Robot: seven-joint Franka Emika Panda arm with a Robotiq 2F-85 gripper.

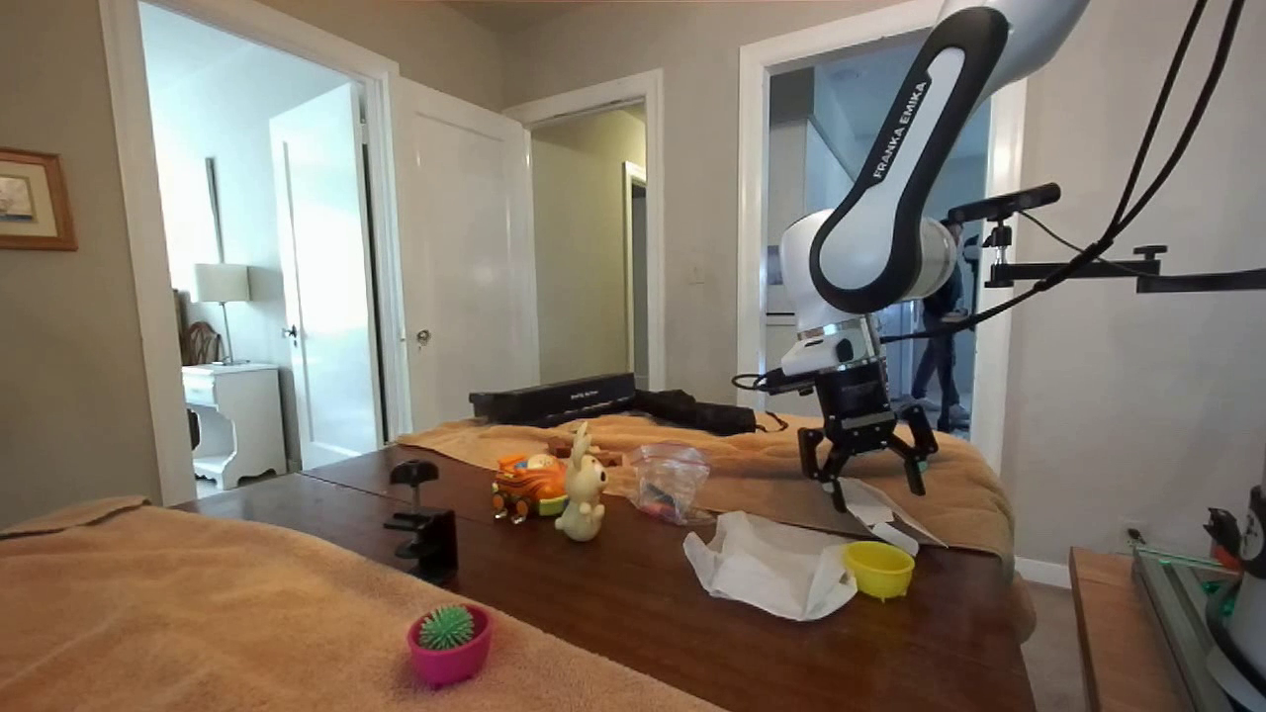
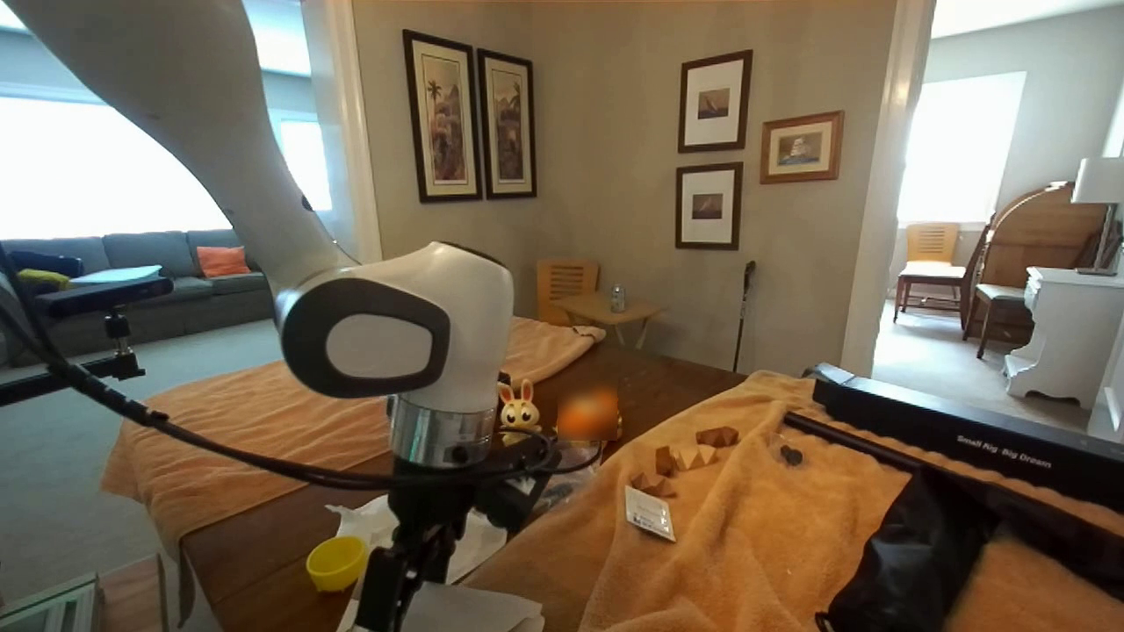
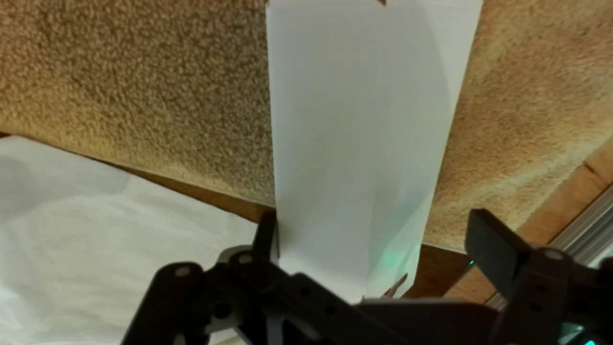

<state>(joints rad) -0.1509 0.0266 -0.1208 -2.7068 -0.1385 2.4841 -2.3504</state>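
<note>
White creased paper [image 3: 349,143] lies near the yellow bowl [image 1: 879,571] – behind it in an exterior view. Tool [image 1: 879,499] stands over the paper, jaws spread wide: in the wrist view one finger [image 3: 266,237] sits at its edge, contact uncertain. Crumpled white sheet [image 1: 767,564] – just beside the bowl. Rabbit figure [image 1: 582,494] well apart from the bowl.
</note>
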